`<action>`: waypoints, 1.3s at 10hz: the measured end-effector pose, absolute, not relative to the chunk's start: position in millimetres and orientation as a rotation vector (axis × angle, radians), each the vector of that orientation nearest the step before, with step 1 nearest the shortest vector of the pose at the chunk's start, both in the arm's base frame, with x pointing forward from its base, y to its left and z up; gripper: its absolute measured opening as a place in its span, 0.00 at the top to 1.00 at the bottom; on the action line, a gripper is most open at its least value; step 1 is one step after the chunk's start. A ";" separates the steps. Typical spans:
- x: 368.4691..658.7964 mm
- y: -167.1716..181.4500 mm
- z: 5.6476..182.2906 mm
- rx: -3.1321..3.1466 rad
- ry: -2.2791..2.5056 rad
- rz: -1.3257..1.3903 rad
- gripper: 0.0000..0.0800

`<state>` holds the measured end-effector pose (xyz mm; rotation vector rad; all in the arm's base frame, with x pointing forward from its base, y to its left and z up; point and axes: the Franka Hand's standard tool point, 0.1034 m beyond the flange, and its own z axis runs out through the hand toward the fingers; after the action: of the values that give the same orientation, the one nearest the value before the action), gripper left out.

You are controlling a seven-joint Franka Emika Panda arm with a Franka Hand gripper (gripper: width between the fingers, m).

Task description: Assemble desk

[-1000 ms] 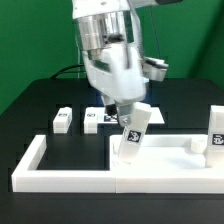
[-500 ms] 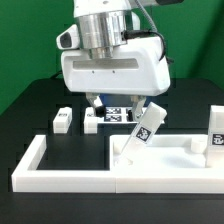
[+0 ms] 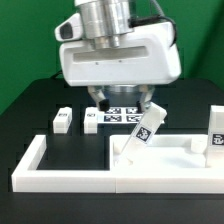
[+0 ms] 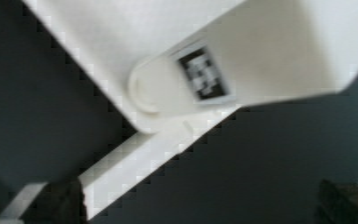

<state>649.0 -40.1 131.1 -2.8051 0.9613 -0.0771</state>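
Observation:
The desk's flat white tabletop (image 3: 168, 152) lies inside the low white wall. One tagged block leg (image 3: 148, 125) leans tilted on the tabletop's near-left corner, free of any grip. In the wrist view that leg (image 4: 190, 78) shows its tag above the tabletop's edge (image 4: 149, 150). My gripper (image 3: 127, 100) hangs above the leg, open, with nothing between its dark fingertips (image 4: 48, 202). Two more legs (image 3: 62, 120) (image 3: 92, 118) lie on the black table on the exterior view's left. Another leg (image 3: 216, 130) stands at the exterior view's right edge.
The U-shaped white border wall (image 3: 60, 172) runs along the table's front and both sides. The marker board (image 3: 125, 116) lies on the black table behind the tabletop, partly hidden by my gripper's body.
My gripper has opened, let go of the leg, turned and risen. The leg has tipped further toward the exterior view's right and now leans alone.

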 end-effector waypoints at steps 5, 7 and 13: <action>648.1 -23.7 126.9 -2.871 0.854 -0.070 0.19; 646.2 -18.3 124.8 -2.946 0.713 -0.064 0.19; 643.1 2.8 122.2 -3.013 0.501 -0.026 0.19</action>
<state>643.1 2.8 122.2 -3.0134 0.5014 -0.0264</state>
